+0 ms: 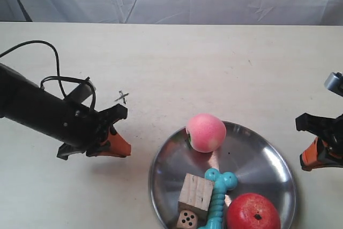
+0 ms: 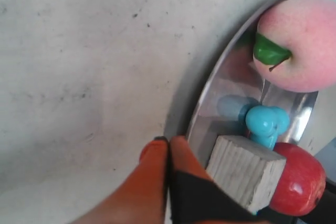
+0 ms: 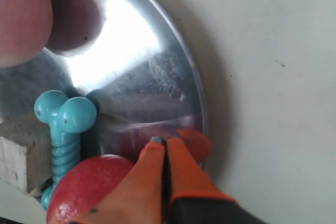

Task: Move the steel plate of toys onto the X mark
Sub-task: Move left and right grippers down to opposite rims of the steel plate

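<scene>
Heads up: both claws are pressed together, pinching nothing. Your loaded steel plate (image 1: 252, 154) sits near-right, between the left gripper (image 2: 168, 142) and the right gripper (image 3: 165, 142). The X mark (image 1: 122, 97) lies far-left of the plate, closest to the left gripper.

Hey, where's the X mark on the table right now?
In the exterior view, the X mark is left of centre on the table, up-left of the steel plate and close above the arm at the exterior view's left.
</scene>
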`<action>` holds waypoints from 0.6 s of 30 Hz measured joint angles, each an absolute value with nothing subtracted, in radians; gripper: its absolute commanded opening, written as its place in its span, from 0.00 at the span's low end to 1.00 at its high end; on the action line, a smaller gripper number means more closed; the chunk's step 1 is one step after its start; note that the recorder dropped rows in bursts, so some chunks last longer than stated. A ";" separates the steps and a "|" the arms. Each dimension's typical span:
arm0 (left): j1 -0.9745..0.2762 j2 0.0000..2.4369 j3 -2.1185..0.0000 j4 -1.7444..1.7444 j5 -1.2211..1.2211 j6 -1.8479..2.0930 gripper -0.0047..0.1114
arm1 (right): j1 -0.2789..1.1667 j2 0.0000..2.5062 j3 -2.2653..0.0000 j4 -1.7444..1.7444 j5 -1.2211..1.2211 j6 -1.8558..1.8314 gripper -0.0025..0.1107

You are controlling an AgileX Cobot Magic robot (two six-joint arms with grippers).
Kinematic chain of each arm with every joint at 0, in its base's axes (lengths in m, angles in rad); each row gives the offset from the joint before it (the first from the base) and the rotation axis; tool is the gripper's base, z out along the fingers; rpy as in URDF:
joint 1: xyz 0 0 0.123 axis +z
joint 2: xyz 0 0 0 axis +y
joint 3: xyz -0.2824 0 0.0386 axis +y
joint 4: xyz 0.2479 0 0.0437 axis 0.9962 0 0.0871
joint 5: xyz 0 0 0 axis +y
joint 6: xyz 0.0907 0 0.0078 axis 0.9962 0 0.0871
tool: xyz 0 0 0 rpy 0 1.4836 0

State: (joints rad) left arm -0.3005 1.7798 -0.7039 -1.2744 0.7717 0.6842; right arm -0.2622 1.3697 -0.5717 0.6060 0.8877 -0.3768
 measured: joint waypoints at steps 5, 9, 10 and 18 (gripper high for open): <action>-0.301 1.820 -0.704 -1.328 0.825 0.789 0.34 | -0.263 1.400 -0.572 0.606 0.875 -0.381 0.14; -0.301 1.834 -0.704 -1.356 0.825 0.810 0.41 | -0.263 1.412 -0.564 0.606 0.835 -0.404 0.38; -0.301 1.839 -0.704 -1.359 0.823 0.812 0.41 | -0.263 1.416 -0.557 0.606 0.820 -0.407 0.42; -0.357 1.917 -0.706 -1.381 0.823 0.817 0.41 | -0.263 1.480 -0.538 0.606 0.791 -0.411 0.45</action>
